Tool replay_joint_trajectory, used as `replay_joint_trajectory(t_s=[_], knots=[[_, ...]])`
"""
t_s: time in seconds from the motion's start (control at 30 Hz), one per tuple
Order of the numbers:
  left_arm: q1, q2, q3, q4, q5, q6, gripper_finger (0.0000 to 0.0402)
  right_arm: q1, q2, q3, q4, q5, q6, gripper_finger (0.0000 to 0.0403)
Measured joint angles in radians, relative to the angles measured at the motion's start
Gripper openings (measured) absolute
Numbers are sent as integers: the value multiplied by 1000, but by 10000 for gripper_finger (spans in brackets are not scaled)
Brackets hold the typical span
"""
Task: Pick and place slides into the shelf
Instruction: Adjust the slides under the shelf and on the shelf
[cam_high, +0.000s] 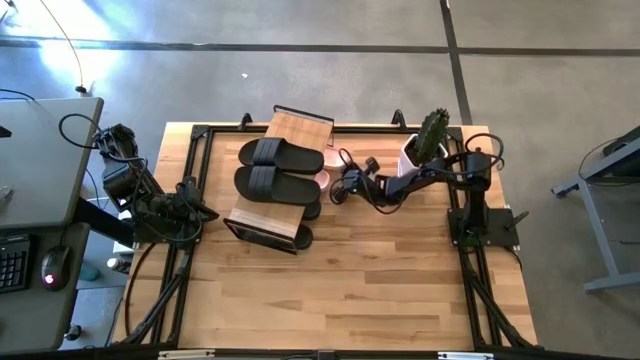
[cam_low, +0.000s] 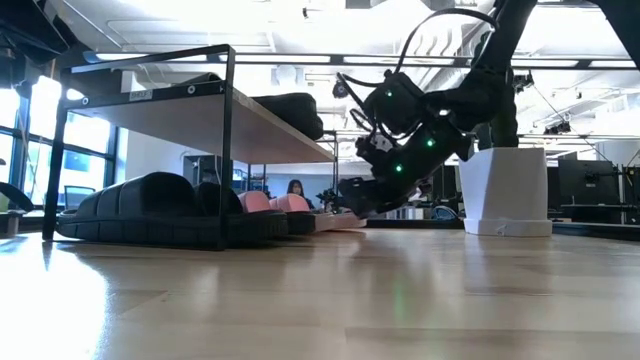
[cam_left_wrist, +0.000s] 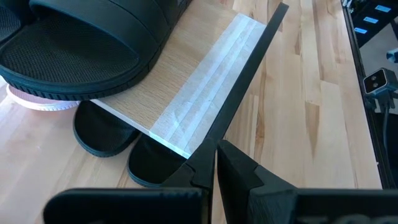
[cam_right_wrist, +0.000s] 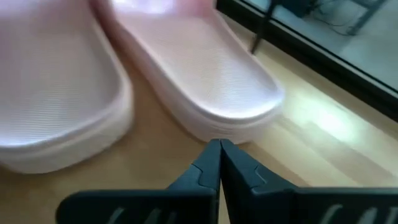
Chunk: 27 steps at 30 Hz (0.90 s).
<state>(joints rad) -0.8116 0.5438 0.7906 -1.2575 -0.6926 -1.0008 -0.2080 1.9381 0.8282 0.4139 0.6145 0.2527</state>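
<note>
- While the left gripper (cam_high: 205, 212) waits pinched empty at the table's left edge, just beside the shelf (cam_high: 282, 178), the work belongs to the right gripper (cam_high: 338, 189), which sits low at the heels of the pink slides (cam_right_wrist: 205, 74)
- From the right wrist view its fingers (cam_right_wrist: 205, 171) are pressed together with nothing between them, tips almost touching the rim of the nearer pink heel
- The pink pair lies on the table under the shelf's right end, heels poking out toward the right arm; one black pair (cam_high: 280, 168) rests on the top board and another dark pair (cam_low: 165, 210) sits on the table beneath it
- To my eye the step is tucking the pink pair fully under the rack, so a closed-finger nudge looks right: push square on the middle of the heel, else the sandal will swivel
- Keep the tips low on the sole wall so they do not ride up over the footbed
- Go slowly, since the foam may spring back or bump its twin
- Mind the black frame leg (cam_right_wrist: 260, 31) close by, and the white pot (cam_low: 505, 190) behind the arm
</note>
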Motion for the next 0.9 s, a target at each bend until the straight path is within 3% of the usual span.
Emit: replay_joint_trajectory(t_s=[0.3, 0.5, 0.9], knots=[[0, 0, 0, 0, 0, 0, 7, -55, 0, 0, -43, 27, 24, 0], [0, 0, 0, 0, 0, 9, 8, -108, 0, 0, -20, -69, 38, 0], [0, 0, 0, -1, -7, 10, 8, -151, 0, 1, 31, -163, 55, 0]])
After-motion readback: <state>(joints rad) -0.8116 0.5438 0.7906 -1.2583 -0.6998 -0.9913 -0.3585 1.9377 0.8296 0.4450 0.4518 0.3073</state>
